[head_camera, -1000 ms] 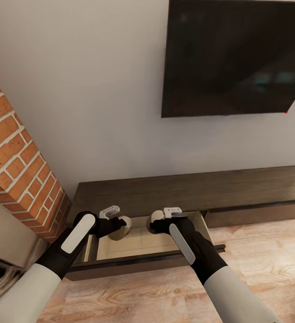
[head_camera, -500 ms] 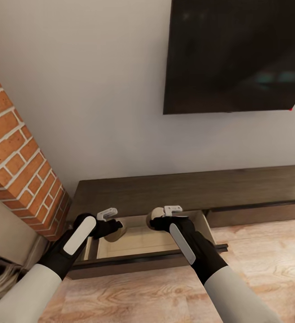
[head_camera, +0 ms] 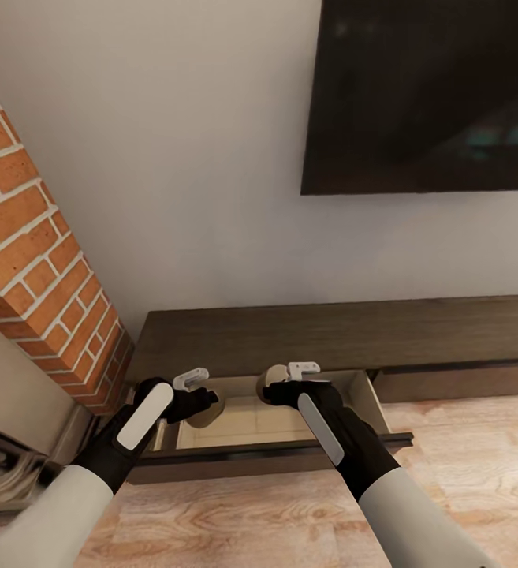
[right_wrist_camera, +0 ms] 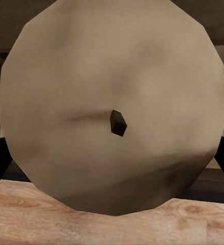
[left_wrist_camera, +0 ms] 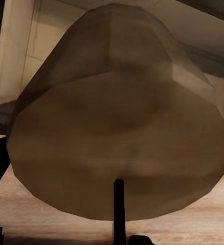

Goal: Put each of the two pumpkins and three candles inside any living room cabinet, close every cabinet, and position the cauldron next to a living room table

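Note:
The cabinet [head_camera: 329, 335] is a long, low dark-brown unit against the wall, and its left drawer [head_camera: 247, 422] is pulled open, showing a pale beige inside. My left gripper [head_camera: 206, 400] is shut on a candle [head_camera: 211, 409] that hangs tilted over the drawer's left part. The left wrist view shows this olive-beige candle [left_wrist_camera: 117, 132] close up. My right gripper [head_camera: 274, 388] is shut on another candle [head_camera: 270, 383] above the drawer's middle. In the right wrist view its pale flat top [right_wrist_camera: 114, 76] and dark wick face the camera. Pumpkins and cauldron are out of view.
A brick column [head_camera: 30, 260] stands just left of the cabinet. A dark TV [head_camera: 432, 95] hangs on the wall above it. A closed drawer front [head_camera: 456, 383] continues to the right, and wooden floor [head_camera: 251, 513] lies in front.
The whole picture has shifted a little to the right, so the camera moved. Both grippers keep their candles over the open drawer, the left one slightly lower.

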